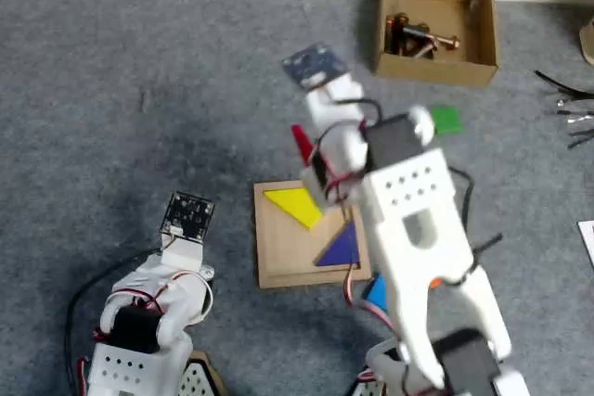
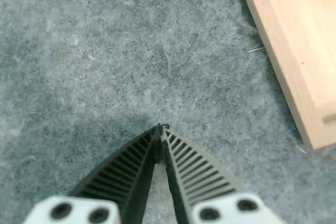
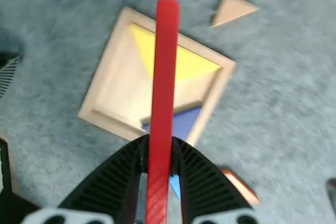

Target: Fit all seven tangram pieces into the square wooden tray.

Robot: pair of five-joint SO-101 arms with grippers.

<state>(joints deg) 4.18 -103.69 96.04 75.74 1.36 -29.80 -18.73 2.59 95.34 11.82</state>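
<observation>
The square wooden tray (image 1: 278, 271) lies mid-table with a yellow triangle (image 1: 295, 204) and a blue triangle (image 1: 341, 248) inside it. My right gripper (image 3: 160, 140) is shut on a red piece (image 3: 164, 66), held on edge above the tray (image 3: 105, 98). The red piece (image 1: 302, 143) hangs over the tray. A green piece (image 1: 446, 119) lies at the back right. A light blue piece (image 1: 376, 291) and an orange piece (image 3: 239, 184) rest near the tray's right front corner. A tan triangle (image 3: 233, 9) sits on the carpet beyond the tray. My left gripper (image 2: 160, 128) is shut and empty over carpet, left of the tray (image 2: 294, 77).
An open cardboard box (image 1: 436, 53) with metal parts stands at the back right. Cables (image 1: 566, 104) lie at the right edge. Grey carpet (image 1: 139, 90) covers the table, with free room to the left and back left.
</observation>
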